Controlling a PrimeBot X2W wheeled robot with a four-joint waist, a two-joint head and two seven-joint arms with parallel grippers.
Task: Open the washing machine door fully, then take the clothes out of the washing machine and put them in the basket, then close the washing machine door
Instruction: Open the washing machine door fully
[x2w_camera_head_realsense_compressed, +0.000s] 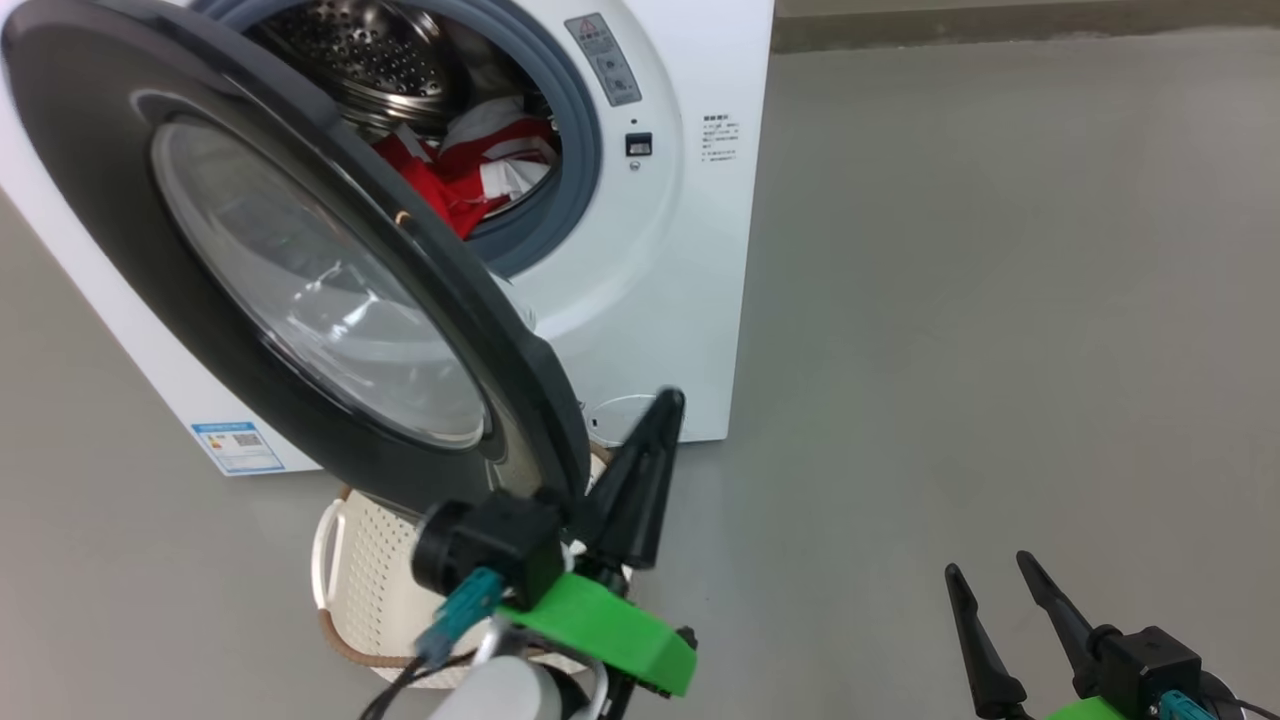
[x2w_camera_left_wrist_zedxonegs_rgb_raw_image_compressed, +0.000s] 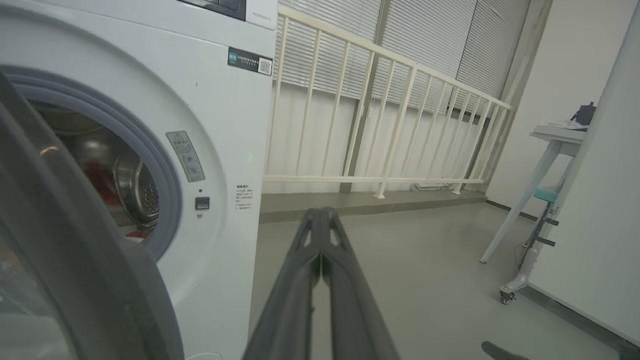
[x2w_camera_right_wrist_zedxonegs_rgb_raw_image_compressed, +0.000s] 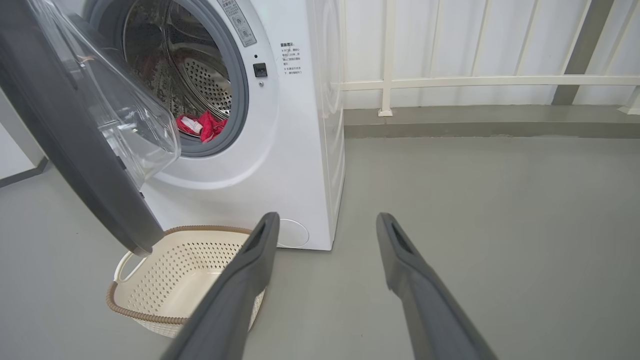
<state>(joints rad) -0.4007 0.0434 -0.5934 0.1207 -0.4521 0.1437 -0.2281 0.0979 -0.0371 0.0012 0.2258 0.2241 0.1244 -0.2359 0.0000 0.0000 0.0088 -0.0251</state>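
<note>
Washing machine door (x2w_camera_head_realsense_compressed: 300, 270), half-swung at upper left, may swing back if the closed, empty left gripper (x2w_camera_head_realsense_compressed: 668, 405) slips off its rim; right gripper (x2w_camera_head_realsense_compressed: 988, 565) sits spread open.

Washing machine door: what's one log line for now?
door part open | clothes in drum | basket empty | left pincer shut near door edge | right pincer open

I count one washing machine (x2w_camera_head_realsense_compressed: 660, 250), one door (x2w_camera_head_realsense_compressed: 90, 190), one basket (x2w_camera_right_wrist_zedxonegs_rgb_raw_image_compressed: 175, 270), and two grippers: my left gripper (x2w_camera_left_wrist_zedxonegs_rgb_raw_image_compressed: 320, 212) and my right gripper (x2w_camera_right_wrist_zedxonegs_rgb_raw_image_compressed: 327, 217). The red clothes (x2w_camera_head_realsense_compressed: 440, 180) lie tangled in one heap, perhaps two garments; I cannot tell.
</note>
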